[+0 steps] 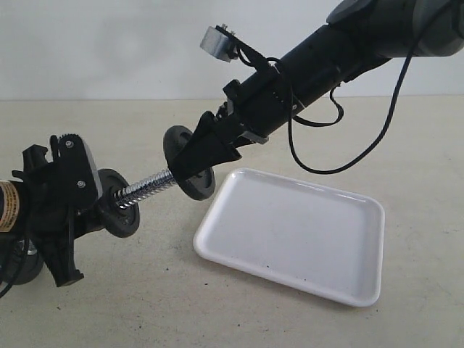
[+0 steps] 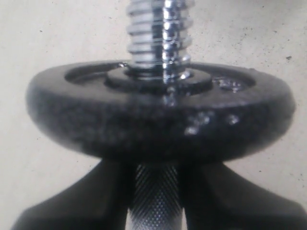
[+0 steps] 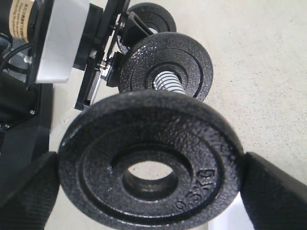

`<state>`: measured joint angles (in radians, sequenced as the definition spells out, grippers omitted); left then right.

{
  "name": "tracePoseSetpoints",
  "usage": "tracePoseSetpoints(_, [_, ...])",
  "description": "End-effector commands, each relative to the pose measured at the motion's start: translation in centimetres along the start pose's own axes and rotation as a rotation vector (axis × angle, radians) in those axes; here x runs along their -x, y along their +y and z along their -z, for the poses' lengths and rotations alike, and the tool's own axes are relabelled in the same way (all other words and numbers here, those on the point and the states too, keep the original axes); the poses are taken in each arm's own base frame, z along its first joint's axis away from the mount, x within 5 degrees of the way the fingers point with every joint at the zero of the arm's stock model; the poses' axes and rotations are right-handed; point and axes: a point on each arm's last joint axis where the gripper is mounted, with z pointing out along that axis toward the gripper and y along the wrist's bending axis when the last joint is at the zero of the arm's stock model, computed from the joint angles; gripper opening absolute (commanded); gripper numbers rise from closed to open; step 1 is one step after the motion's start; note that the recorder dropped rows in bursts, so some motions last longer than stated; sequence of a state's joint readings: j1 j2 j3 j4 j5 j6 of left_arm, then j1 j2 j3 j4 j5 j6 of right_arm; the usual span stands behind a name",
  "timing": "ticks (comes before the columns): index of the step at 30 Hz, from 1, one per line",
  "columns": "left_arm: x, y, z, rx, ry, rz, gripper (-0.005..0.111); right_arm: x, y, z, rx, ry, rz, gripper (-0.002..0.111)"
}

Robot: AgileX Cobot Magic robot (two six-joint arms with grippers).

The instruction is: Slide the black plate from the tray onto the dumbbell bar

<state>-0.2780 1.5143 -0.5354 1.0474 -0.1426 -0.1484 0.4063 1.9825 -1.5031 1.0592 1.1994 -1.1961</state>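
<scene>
We record right pincer [image 1: 194,156] clamping the black plate [image 3: 148,163] beside the tip of the dumbbell bar [image 1: 148,185]; left pincer [image 1: 87,201] grips it.

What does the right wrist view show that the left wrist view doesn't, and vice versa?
Only the right wrist view: the black plate clamped in the right gripper. Its centre hole is empty, so it is not yet on the dumbbell bar. It also shows the plate's embossed weight marking and a third disc farther back.
Only the left wrist view: the bar's knurled section, pinched in the left gripper.
Both: the mounted disc already on the bar, with the threaded end sticking out past it.
</scene>
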Motion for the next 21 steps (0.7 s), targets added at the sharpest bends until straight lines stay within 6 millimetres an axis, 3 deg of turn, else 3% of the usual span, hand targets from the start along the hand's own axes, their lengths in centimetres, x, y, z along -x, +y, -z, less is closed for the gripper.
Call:
tracePoseSetpoints(1, [9.23, -0.11, 6.92, -0.123, -1.129, -0.042, 0.004, 0.91, 0.70, 0.73, 0.030, -0.064, 0.004, 0.001])
tracePoseSetpoints(21, [9.25, -0.50, 7.29, -0.170, -1.125, -0.059, 0.004, 0.91, 0.70, 0.73, 0.030, -0.064, 0.004, 0.001])
